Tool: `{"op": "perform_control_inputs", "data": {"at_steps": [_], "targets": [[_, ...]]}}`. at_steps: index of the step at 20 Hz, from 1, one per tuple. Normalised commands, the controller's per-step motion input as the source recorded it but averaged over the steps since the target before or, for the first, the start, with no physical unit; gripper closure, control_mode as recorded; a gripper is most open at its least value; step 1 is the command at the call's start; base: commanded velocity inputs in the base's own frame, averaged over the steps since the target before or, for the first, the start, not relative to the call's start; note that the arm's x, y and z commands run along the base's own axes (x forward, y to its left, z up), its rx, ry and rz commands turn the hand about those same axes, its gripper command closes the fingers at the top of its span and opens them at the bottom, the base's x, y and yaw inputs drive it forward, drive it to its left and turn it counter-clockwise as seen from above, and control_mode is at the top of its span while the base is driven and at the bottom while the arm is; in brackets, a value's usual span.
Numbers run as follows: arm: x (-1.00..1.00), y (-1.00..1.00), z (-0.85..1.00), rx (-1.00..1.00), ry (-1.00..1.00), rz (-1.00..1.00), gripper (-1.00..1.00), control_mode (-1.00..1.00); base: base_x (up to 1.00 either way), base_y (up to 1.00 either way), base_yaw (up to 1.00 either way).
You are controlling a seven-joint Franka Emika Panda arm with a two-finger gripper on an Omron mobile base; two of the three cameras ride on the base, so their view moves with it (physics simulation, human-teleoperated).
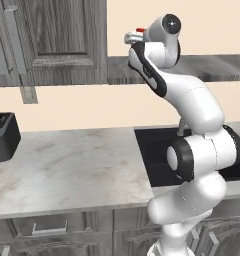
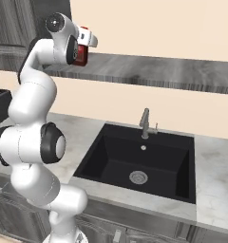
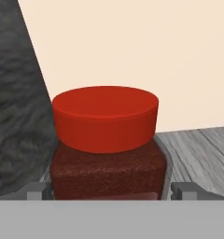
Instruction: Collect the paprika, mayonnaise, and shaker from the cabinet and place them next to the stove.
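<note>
The paprika, a red-capped bottle with a dark red body, stands on the cabinet shelf against the cabinet's dark side wall. My gripper is open, with one fingertip on each side of the bottle's body, right up against it. In the right base view the paprika peeks out behind the hand at the shelf's left end. In the left base view the gripper is raised to the shelf. The mayonnaise, the shaker and the stove are out of view.
A black sink with a grey faucet sits in the marble counter below the shelf. A black toaster stands at the counter's left. A dark panelled wall unit with doors hangs left of the shelf.
</note>
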Motion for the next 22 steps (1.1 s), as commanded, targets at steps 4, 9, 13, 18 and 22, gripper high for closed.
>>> {"op": "perform_control_inputs", "data": {"at_steps": [4, 9, 13, 18, 22], "targets": [[0.01, 0.01, -0.07, 0.00, 0.00, 0.07, -1.00, -1.00, 0.00, 0.00, 0.00], [0.04, 0.05, -0.09, 0.00, 0.00, 0.07, 1.00, -1.00, 0.00, 0.00, 0.00], [0.05, 0.00, -0.08, 0.00, 0.00, 0.07, 1.00, -1.00, 0.00, 0.00, 0.00], [0.03, 0.03, -0.03, 0.00, 0.00, 0.04, 1.00, -1.00, 0.00, 0.00, 0.00], [0.00, 0.00, -0.02, 0.00, 0.00, 0.00, 1.00, -1.00, 0.00, 0.00, 0.00]]}}
